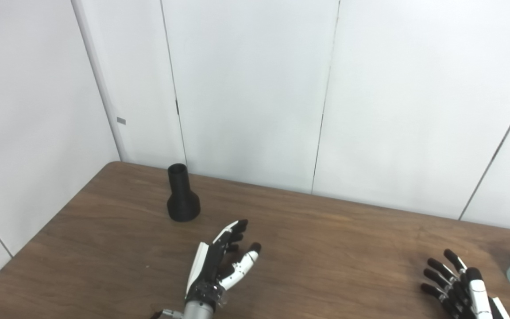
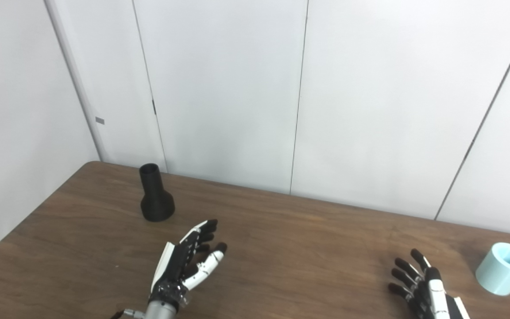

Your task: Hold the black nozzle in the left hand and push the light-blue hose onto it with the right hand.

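While both hands (image 2: 188,261) (image 2: 421,288) hover empty | nozzle (image 2: 155,195) upright | hose (image 2: 503,268) apart

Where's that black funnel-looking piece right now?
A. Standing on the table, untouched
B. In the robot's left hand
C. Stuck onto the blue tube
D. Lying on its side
A: the black nozzle stands upright on the table, beyond the open left hand and apart from it.
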`<state>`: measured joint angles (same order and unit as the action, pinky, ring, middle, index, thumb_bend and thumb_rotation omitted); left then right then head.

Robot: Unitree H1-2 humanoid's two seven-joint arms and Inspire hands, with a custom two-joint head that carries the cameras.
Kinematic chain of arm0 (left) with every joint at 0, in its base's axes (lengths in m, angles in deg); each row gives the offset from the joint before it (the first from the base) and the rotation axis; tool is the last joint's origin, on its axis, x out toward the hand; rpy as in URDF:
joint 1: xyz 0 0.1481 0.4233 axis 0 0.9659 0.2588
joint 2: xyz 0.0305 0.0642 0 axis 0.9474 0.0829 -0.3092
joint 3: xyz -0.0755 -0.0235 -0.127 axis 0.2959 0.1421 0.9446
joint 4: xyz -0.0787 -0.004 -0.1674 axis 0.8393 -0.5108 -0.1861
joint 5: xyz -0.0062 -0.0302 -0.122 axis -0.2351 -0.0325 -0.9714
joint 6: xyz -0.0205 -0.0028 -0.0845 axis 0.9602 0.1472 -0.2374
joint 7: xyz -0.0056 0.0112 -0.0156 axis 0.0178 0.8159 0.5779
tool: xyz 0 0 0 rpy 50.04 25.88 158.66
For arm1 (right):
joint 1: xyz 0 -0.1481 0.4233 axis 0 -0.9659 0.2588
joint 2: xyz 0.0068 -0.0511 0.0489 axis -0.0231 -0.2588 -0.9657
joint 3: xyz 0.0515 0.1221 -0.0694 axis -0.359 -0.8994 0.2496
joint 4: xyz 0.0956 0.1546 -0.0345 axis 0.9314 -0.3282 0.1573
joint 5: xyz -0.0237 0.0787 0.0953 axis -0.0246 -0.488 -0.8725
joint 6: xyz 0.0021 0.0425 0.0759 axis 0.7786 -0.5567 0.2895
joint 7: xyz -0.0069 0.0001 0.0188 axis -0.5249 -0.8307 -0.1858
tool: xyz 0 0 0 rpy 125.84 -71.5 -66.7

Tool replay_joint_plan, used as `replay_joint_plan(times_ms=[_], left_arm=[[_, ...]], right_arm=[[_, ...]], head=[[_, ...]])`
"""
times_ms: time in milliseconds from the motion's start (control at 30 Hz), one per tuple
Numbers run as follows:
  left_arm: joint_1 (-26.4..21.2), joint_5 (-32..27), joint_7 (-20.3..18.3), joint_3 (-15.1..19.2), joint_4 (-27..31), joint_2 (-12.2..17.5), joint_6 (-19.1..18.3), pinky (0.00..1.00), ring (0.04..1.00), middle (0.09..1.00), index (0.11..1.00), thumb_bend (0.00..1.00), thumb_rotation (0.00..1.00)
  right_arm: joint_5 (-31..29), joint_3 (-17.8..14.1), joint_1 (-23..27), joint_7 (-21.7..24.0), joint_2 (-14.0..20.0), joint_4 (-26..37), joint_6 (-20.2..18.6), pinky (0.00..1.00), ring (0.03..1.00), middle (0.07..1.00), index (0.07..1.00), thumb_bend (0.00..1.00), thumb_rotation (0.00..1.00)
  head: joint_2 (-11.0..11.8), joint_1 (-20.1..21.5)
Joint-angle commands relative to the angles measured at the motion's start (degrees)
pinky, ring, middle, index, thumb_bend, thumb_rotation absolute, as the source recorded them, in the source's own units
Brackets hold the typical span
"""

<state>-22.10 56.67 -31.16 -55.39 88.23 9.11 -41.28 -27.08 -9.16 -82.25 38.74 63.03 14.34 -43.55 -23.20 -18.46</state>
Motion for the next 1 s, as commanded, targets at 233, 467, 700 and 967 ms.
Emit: replay_joint_plan(times_ms=[233,467,700,967], left_arm=[[-0.13,4.11,1.76,1.42,7.54,0.28,-0.96,0.69,0.777,0.82,0.832,0.77,0.1],[-0.83,9.74,1.72,4.18,14.64,3.47,-5.51,0.71,0.774,0.81,0.822,0.89,0.18],[-1.74,11.92,2.7,9.53,16.17,6.11,-8.45,0.8,0.797,0.817,0.847,0.92,0.15],[-2.8,9.9,5.48,14.61,12.16,10.05,-3.53,0.75,0.781,0.807,0.845,0.94,0.13]], right_arm=[[2.25,0.35,-0.57,-0.32,0.58,1.07,-1.31,0.75,0.832,0.851,0.937,0.28,1.0],[2.73,0.37,-0.44,-0.83,0.06,1.77,-2.71,0.75,0.83,0.846,0.933,0.27,1.0],[2.72,0.71,-0.12,-0.6,-0.04,0.64,-1.59,0.74,0.837,0.854,0.942,0.26,1.0],[3.65,0.96,-0.29,-0.9,0.12,1.13,-1.89,0.71,0.826,0.851,0.941,0.26,1.0]], head=[[-0.24,-0.61],[-0.17,-0.59],[0.16,-0.39],[0.18,-0.52]])
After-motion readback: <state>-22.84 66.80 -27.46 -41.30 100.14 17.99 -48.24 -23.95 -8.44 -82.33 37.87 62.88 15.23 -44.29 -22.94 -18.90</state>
